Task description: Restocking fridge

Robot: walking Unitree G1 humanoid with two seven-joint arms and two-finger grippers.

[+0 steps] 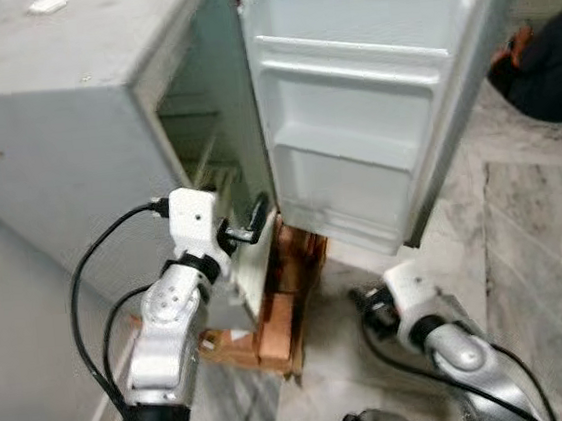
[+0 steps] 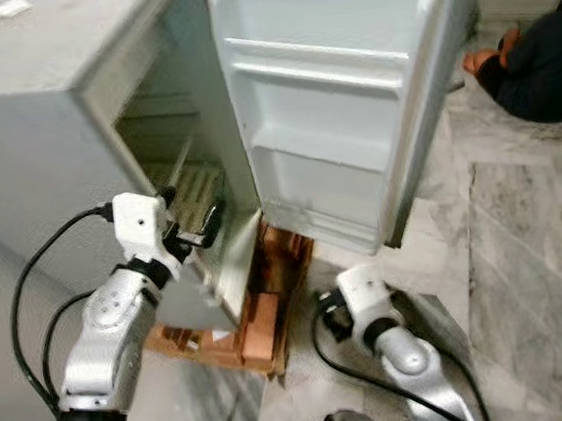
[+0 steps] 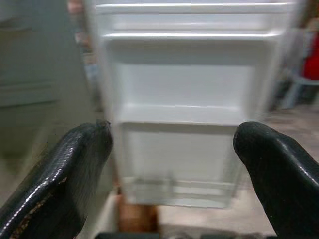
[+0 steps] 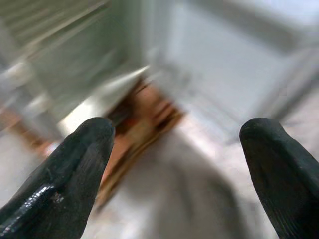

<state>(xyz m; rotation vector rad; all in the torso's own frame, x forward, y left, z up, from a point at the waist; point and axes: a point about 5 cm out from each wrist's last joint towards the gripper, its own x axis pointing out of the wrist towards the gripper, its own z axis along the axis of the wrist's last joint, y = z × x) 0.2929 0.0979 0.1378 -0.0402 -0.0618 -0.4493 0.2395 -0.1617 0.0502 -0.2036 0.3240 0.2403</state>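
I see the left claw raised at the lower front edge of the fridge, its two black fingers spread wide and holding nothing. In its wrist view the gap between them frames the inner face of the open door, with the moulded door shelves stacked one above another (slightly blurred). The right claw hangs lower, above the marble floor, fingers also wide apart and empty; its wrist view is heavily blurred, though the wooden pallet can be made out. The fridge stands on that pallet, door swung fully out toward my right. Inside the cabinet I can make out a wire shelf. A small white object lies on the fridge top. A person in dark clothing sits on the floor, far right.
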